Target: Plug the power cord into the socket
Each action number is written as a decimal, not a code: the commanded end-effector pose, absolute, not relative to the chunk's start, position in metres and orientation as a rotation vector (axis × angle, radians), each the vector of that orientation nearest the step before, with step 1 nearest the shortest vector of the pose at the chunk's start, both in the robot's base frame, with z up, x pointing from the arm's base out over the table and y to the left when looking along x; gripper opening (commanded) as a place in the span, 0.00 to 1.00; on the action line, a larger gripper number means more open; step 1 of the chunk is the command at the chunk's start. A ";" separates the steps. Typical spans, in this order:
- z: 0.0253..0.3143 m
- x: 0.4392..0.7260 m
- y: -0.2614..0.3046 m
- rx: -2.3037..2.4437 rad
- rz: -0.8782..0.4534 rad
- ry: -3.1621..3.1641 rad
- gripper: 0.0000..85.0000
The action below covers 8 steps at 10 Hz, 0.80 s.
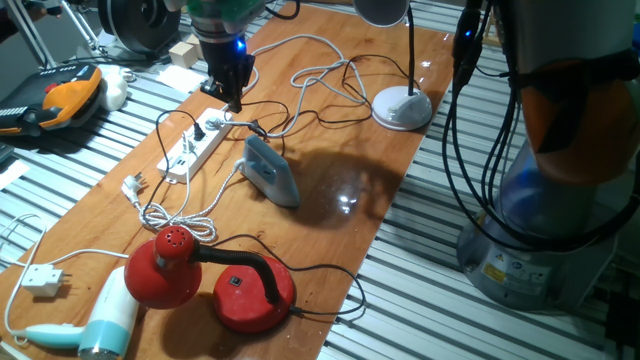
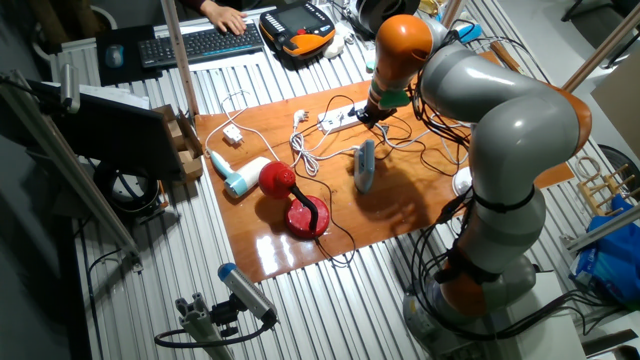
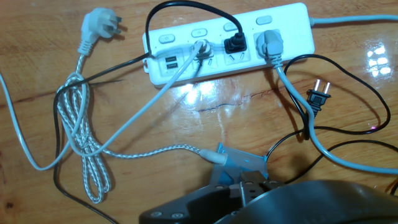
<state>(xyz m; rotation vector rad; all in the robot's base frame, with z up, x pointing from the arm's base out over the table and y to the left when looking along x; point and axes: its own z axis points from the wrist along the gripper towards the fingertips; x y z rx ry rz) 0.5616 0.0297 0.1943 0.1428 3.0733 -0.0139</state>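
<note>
The socket [image 3: 286, 25] is a long white power strip, seen from above in the hand view. A black plug [image 3: 235, 43] with a thicker cable, a white plug [image 3: 200, 48] and a grey-white plug [image 3: 267, 43] sit in its outlets. The power cord's small black two-prong plug [image 3: 319, 96] lies loose on the wood just beside the strip, and its thin black cable curls away from it. My gripper [image 1: 232, 100] hangs high above the table, beside the socket [image 1: 195, 148]. The fingers are at the bottom of the hand view, and they are shut.
A blue iron [image 1: 272, 170] stands upright beside the strip. A braided cord with a white three-prong plug [image 3: 93, 28] lies loose near the strip's other end. A white desk lamp base [image 1: 402, 108], a red lamp [image 1: 240, 290] and a hair dryer [image 1: 105, 320] share the wooden board.
</note>
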 end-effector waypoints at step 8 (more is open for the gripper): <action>0.194 0.562 0.029 0.164 -0.001 3.068 0.00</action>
